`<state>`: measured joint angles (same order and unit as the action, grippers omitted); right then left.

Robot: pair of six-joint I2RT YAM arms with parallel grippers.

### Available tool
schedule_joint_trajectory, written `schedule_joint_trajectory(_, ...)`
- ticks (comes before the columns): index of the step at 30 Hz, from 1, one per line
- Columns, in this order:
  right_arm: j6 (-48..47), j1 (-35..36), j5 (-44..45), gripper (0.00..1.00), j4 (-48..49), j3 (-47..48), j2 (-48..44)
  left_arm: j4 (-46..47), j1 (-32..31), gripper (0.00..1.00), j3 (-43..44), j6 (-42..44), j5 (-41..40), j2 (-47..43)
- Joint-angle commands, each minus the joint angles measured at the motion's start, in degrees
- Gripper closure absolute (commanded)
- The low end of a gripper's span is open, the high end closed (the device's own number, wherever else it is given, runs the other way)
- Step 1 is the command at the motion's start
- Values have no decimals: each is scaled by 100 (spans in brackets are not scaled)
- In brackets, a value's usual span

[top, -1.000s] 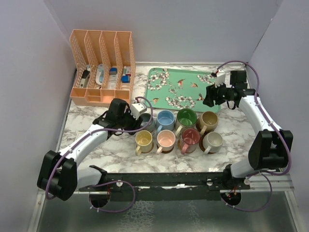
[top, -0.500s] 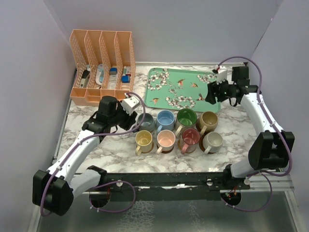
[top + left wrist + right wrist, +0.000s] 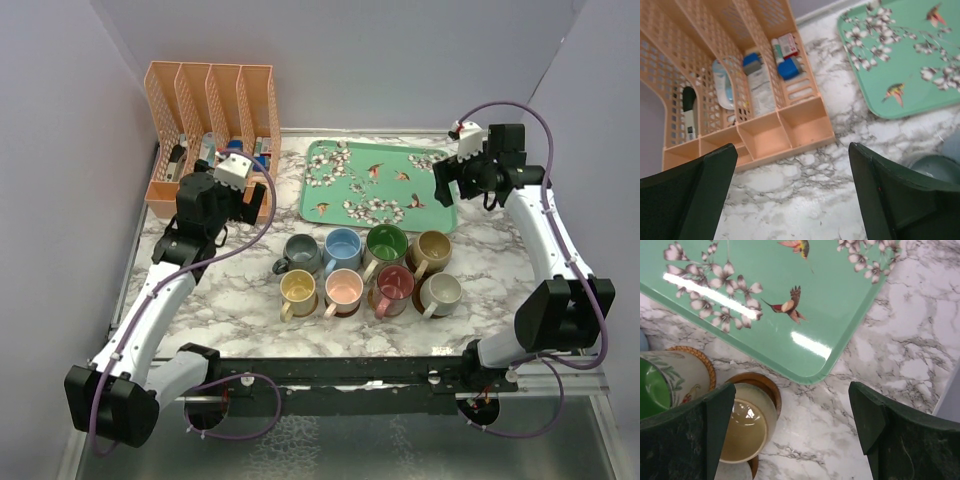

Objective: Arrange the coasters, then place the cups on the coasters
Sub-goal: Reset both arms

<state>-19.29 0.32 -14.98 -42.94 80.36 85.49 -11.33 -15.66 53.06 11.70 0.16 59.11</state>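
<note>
my left tool (image 3: 792, 175) hangs wide open at ten o'clock of the cups (image 3: 343, 288), my right tool (image 3: 790, 425) wide open at two; cups stand in two rows mid-bench (image 3: 230, 300), coasters (image 3: 772, 390) under several

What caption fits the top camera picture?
Eight mugs in two rows on the marble table; left gripper and right gripper open, empty.

White marble counter (image 3: 230, 310) with grey veins. Plain pale purple back wall (image 3: 350, 60) behind the counter, left wall (image 3: 60, 150) and right wall (image 3: 600, 90) of the same colour at the counter's sides. Black rail (image 3: 340, 372) along the counter's near edge, shiny grey metal sheet (image 3: 350, 445) just below. Soft, even light over the counter.
</note>
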Motion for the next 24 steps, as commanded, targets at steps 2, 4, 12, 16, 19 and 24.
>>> schedule_joint_trajectory(2, 253, 10, 710, 0, 915, -497, -419, 1202, 120, 1, 73, -455, -509, 74)
schedule_joint_trajectory(4, 345, 6, 747, 0, 1446, -886, -651, 1461, 144, 1, 4, -372, -581, 155)
schedule_joint_trajectory(12, 1057, 3, 1043, 0, 3637, -2314, -1518, 1875, 563, 1, 70, -137, -357, 675)
schedule_joint_trajectory(16, 1060, 3, 866, 0, 3382, -2241, -1782, 2308, 696, 1, -443, -411, -335, 444)
schedule_joint_trajectory(19, 834, 3, 534, 0, 3548, -2526, -2270, 2404, 703, 1, -741, -439, -234, 105)
schedule_joint_trajectory(24, 788, 4, 365, 0, 3555, -2765, -2908, 1979, 729, 1, -554, -282, -453, 108)
